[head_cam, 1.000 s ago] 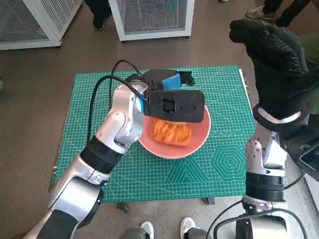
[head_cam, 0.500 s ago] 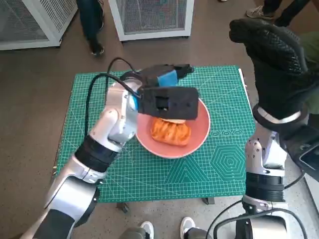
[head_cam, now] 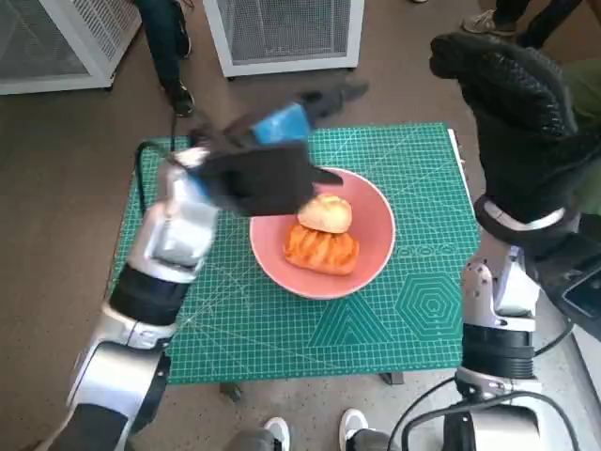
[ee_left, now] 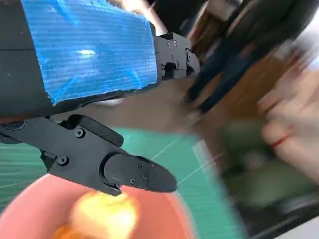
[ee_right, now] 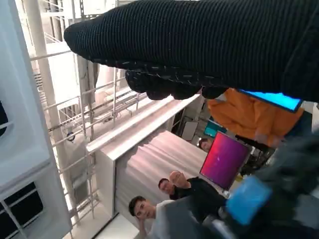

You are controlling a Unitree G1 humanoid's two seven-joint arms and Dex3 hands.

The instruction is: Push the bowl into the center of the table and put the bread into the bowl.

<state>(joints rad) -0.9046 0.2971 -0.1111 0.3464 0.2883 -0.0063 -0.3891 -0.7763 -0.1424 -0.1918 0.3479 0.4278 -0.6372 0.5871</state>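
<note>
A pink bowl [head_cam: 376, 258] sits near the middle of the green cutting mat [head_cam: 188, 310]. Inside it a round pale bun [head_cam: 325, 212] rests against an orange glazed pastry [head_cam: 322, 250]. My left hand [head_cam: 282, 122] hovers blurred above the mat's far left part, behind and left of the bowl, its fingers apart and holding nothing. In the left wrist view the hand [ee_left: 89, 59] spreads black fingers [ee_left: 134, 174] over the bun [ee_left: 102, 216] and the bowl [ee_left: 30, 214] without touching them. My gloved right hand [head_cam: 512, 103] is raised high at the right, fingers curled, nothing in it; its glove [ee_right: 199, 45] shows in the right wrist view.
White mesh cabinets [head_cam: 286, 33] stand on the floor behind the table. A person's legs [head_cam: 169, 47] are at the back left, shoes [head_cam: 488, 21] at the back right and feet [head_cam: 277, 432] by the near edge. People [ee_right: 149, 209] show in the right wrist view.
My left hand has lifted off the bowl and swung up and to the left, leaving the round bun uncovered in the bowl. The right hand has stayed put.
</note>
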